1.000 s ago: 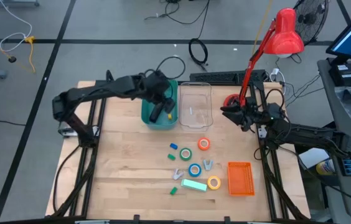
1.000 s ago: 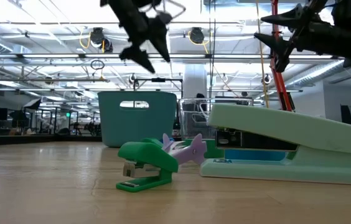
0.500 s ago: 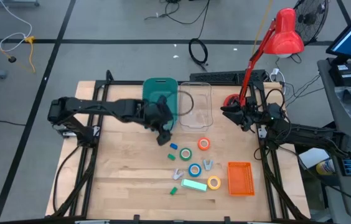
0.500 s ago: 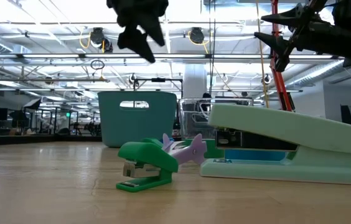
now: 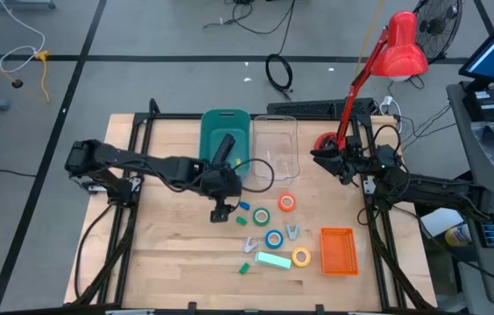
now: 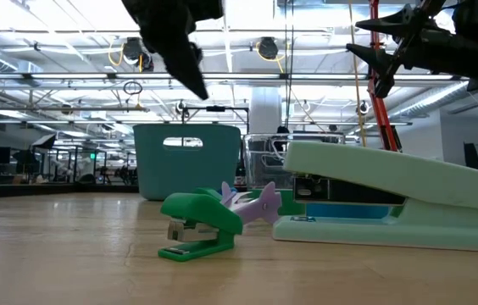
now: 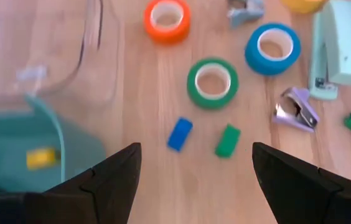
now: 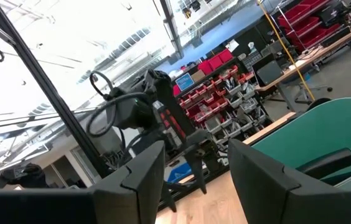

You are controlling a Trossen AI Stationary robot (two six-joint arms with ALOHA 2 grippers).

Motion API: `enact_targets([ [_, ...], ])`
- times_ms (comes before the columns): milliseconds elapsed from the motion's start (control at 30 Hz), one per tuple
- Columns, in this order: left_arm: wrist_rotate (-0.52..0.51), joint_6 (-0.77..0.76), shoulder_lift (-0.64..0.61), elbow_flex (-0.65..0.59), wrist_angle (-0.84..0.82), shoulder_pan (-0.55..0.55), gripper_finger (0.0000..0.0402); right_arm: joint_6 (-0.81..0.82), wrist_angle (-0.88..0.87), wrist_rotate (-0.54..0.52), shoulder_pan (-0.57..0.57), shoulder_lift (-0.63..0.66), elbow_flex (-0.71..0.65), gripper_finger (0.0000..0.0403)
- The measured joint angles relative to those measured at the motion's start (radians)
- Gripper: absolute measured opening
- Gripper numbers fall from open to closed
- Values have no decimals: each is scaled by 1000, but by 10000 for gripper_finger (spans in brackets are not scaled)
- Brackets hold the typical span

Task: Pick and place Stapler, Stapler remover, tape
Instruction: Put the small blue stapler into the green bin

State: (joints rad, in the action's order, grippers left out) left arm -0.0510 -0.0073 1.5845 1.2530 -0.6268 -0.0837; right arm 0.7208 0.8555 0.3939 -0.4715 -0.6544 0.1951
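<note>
— Where is your left hand [image 5: 220, 213] right now?

— It hangs above the tabletop [image 5: 168, 245], just in front of the teal bin [image 5: 222, 129], with its fingers [image 7: 110, 180] spread wide apart and nothing between them.

— And the Stapler [image 5: 223, 150]?

— You can see it from above: the long black bar lies inside the teal bin, leaning toward the bin's near end.

— What does your left wrist camera look down on?

— The green tape [image 7: 212, 83], the orange-red tape [image 7: 167, 19] and the blue tape [image 7: 272, 48] lie flat on the wood, apart from one another. The yellow tape [image 5: 301, 257] sits further toward the near edge, beside the orange basket [image 5: 338, 251]. A purple staple remover [image 7: 295, 109] lies just beside the mint-green stapler [image 7: 334, 47].

— Your right hand [image 5: 321, 156]?

— It waits raised at the right side of the tabletop, next to the clear container [image 5: 274, 147]. Its fingers [image 8: 256, 180] stand partly apart, holding nothing.
</note>
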Motion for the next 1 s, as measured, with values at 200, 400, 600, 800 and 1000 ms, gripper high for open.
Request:
enact_targets([
  [200, 37, 88, 41, -12, 55, 26, 308, 0, 0, 0, 0, 0, 0, 171],
  [400, 101, 112, 157, -12, 61, 40, 308, 0, -13, 0, 0, -1, 0, 171],
  [600, 99, 126, 218, -11, 100, 42, 308, 0, -23, 0, 0, -2, 0, 171],
  [800, 103, 130, 256, -10, 160, 42, 308, 1, -23, 0, 0, -2, 0, 171],
  [1000, 108, 163, 258, -10, 175, 43, 308, 1, -23, 0, 0, -2, 0, 171],
])
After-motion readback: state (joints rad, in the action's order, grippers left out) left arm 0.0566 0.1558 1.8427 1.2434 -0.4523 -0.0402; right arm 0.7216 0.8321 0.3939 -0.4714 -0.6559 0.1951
